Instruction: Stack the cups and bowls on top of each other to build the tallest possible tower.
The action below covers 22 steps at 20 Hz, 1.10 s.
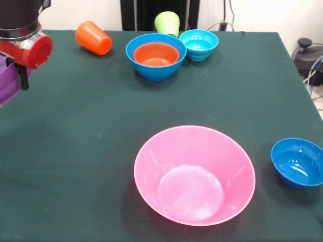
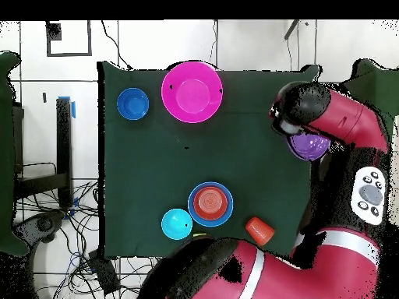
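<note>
I have the gripper [image 1: 19,75] clamped on the purple bowl [image 1: 9,80] off the table's [image 1: 75,151] edge, and I judge it should travel level to the pink bowl [image 1: 194,174] and release low and centred so the tower nests.

The arm's hand [image 1: 19,75] hangs at the table's edge, a black finger showing against the purple bowl.

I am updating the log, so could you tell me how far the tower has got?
Done: only the small orange bowl sits nested in the medium blue bowl. In hand: the arm is at the purple bowl at the table's edge; its grip is unclear. Left: the pink bowl, dark blue bowl, cyan bowl, orange cup and green cup stand apart.
</note>
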Tool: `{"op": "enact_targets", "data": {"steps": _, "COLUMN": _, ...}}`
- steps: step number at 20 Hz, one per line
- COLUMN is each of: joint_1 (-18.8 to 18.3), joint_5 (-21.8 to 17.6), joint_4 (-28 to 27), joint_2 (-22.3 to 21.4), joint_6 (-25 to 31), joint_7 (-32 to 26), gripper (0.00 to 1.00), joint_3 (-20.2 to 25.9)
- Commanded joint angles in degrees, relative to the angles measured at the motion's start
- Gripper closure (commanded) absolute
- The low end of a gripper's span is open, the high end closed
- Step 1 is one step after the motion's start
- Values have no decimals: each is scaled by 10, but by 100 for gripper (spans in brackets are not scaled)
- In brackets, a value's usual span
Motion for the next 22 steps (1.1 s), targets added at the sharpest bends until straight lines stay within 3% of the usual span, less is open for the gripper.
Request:
{"op": "enact_targets", "data": {"steps": 1, "joint_1": -4, "joint_5": -37, "joint_4": 158, "joint_2": -27, "joint_6": -113, "joint_7": 15, "gripper": 100, "joint_3": 51}}
{"op": "enact_targets", "data": {"steps": 6, "joint_1": -46, "joint_5": -39, "joint_4": 154, "joint_2": -22, "joint_6": -126, "joint_7": -47, "gripper": 100, "joint_3": 77}}
{"op": "enact_targets", "data": {"steps": 13, "joint_1": -138, "joint_5": -66, "joint_4": 161, "joint_2": -35, "joint_6": -134, "joint_7": -131, "gripper": 100, "joint_3": 120}}
{"op": "enact_targets", "data": {"steps": 17, "joint_1": -187, "joint_5": -93, "joint_4": 211, "joint_2": -62, "joint_6": -172, "joint_7": -139, "gripper": 100, "joint_3": 140}}
{"op": "enact_targets", "data": {"steps": 20, "joint_1": -186, "joint_5": -126, "joint_4": 209, "joint_2": -71, "joint_6": -181, "joint_7": -144, "gripper": 100, "joint_3": 145}}
{"op": "enact_targets", "data": {"steps": 22, "joint_1": -166, "joint_5": -134, "joint_4": 163, "joint_2": -51, "joint_6": -137, "joint_7": -129, "gripper": 100, "joint_3": 143}}
